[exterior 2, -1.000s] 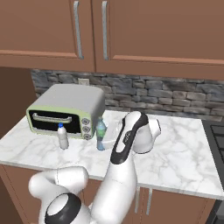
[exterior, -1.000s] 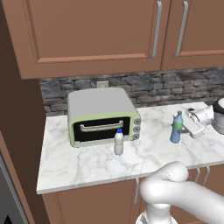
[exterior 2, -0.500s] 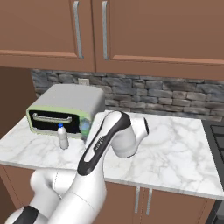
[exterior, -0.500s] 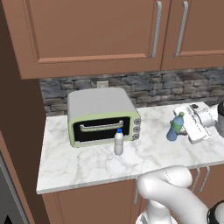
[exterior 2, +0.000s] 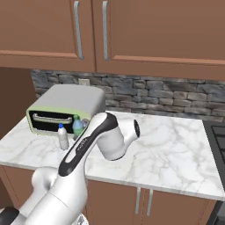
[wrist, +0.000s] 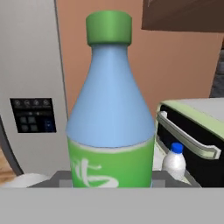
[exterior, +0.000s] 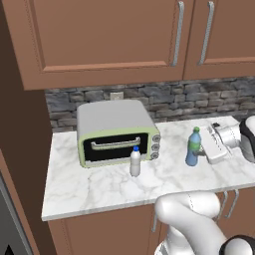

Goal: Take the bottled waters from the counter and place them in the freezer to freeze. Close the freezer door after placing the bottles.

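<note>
Hand view first: the freezer [wrist: 30,87] stands ahead and to the left of the claw, well beyond the end of the counter [exterior: 89,184], a tall grey front with a dark control panel, so anything picked up here faces a long carry. The toaster oven [exterior: 117,132] sits on the marble ahead of the claw and a little to one side, bulky enough to be a real obstacle on any low, straight path. Right at the claw [exterior: 200,153] is the blue bottle [wrist: 109,109] with a green cap and green label, held upright off the counter. It does not match the whitish look of the other one, though I'd guess it counts as one of the waters. Grey finger stubs flank its base, holding it between them. The white bottle [exterior: 135,162] with the blue cap stands further ahead, just in front of the oven door, well apart from the claw. Both look like light, smooth plastic, stiff enough if full but slippery and easy to topple. I'd take hold of the white one around the straight lower body, below the tapering shoulder, where the fingers get parallel sides.
</note>
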